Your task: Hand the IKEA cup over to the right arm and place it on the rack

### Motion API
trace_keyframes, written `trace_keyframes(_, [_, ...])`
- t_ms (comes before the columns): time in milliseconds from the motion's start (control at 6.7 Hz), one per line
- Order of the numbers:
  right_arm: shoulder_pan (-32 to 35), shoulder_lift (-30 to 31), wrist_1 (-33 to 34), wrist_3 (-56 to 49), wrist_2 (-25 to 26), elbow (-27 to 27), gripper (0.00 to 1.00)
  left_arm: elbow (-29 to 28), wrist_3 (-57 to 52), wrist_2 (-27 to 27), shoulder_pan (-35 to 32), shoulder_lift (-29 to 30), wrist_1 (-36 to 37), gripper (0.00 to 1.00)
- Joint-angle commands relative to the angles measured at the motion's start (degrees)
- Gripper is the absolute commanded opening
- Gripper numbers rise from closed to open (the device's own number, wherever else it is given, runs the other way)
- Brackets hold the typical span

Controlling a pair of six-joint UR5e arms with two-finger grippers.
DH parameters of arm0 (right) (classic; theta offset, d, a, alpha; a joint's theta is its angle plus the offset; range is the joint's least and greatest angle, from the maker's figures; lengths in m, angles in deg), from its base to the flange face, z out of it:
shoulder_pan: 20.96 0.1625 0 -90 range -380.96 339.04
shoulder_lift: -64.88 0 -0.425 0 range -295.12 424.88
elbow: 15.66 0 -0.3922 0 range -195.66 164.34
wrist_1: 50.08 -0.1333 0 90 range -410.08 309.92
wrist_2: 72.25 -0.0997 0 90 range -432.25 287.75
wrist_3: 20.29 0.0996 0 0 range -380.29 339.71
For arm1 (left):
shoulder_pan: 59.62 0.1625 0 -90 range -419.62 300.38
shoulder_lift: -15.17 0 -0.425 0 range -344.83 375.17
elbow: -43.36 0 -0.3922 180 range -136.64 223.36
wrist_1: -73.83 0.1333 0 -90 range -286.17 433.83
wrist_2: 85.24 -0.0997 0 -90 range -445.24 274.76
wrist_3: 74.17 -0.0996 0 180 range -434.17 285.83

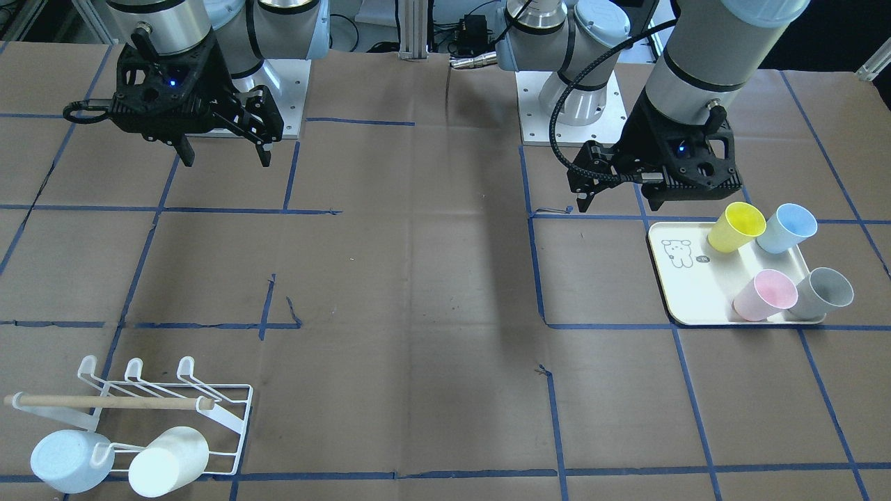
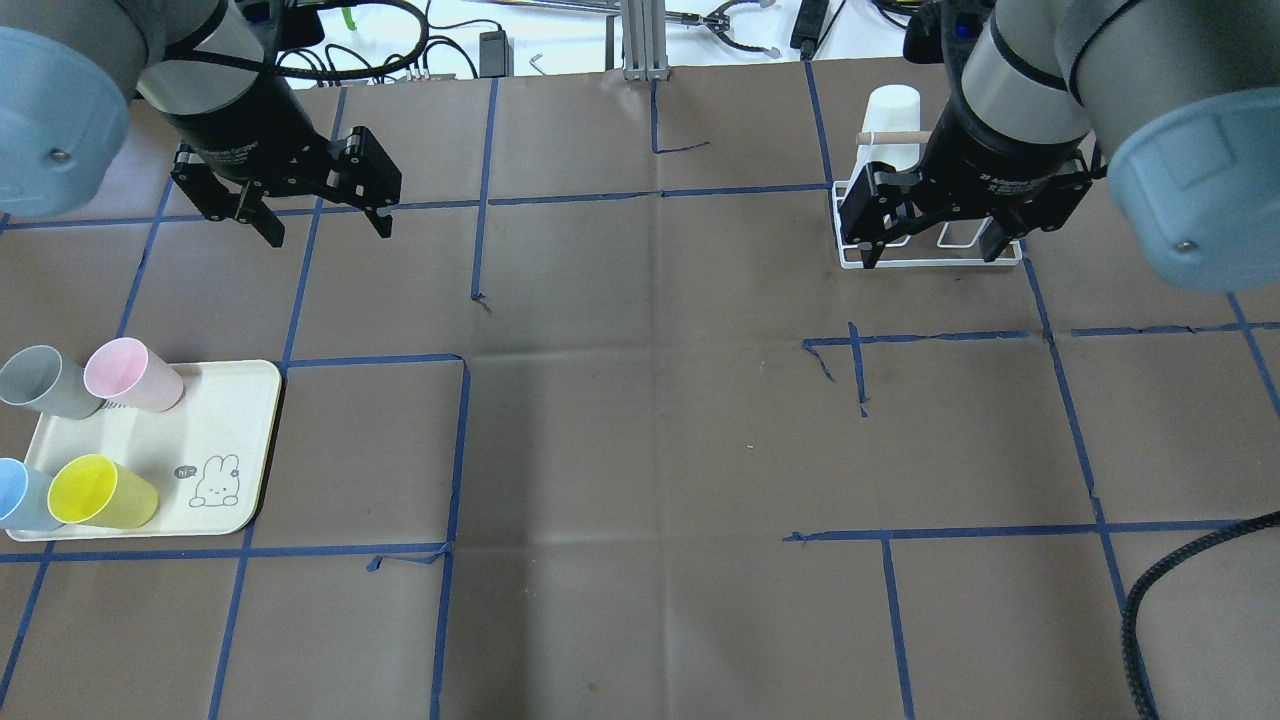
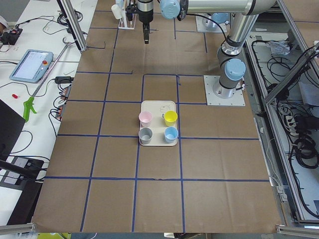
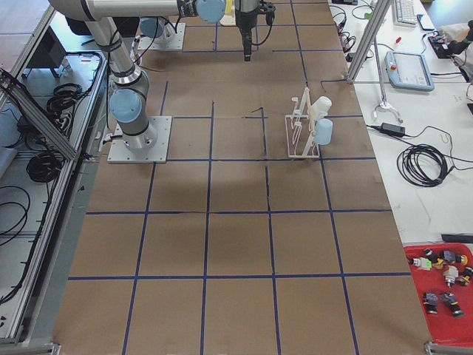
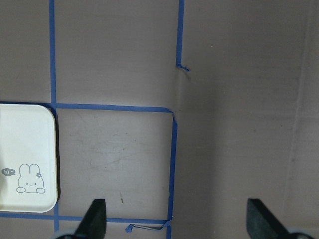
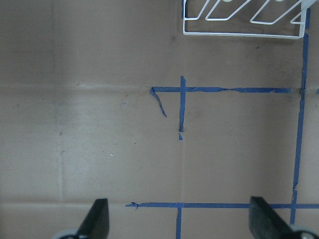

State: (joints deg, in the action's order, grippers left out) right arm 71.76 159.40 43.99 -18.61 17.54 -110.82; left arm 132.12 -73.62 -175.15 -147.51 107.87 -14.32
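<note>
Several IKEA cups stand on a cream tray: yellow, blue, pink and grey. My left gripper hangs open and empty just behind the tray's back edge, above the table. In the left wrist view its fingertips frame bare table beside the tray corner. My right gripper is open and empty, high above the table. The white wire rack with its wooden dowel lies at the far right, partly hidden by the right gripper in the overhead view.
A pale blue cup and a white cup hang on the rack's front prongs. Brown paper with blue tape lines covers the table. The rack's near edge shows at the top of the right wrist view.
</note>
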Motion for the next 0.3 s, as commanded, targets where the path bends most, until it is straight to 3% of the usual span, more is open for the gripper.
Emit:
trace_keyframes(0, [0.0, 0.0, 0.1, 0.1, -0.1, 0.1, 1.0, -0.1, 0.1, 0.0, 0.0, 0.0, 0.0, 0.99])
trace_keyframes(149, [0.0, 0.0, 0.2, 0.1, -0.1, 0.0, 1.0, -0.1, 0.1, 0.0, 0.0, 0.0, 0.0, 0.99])
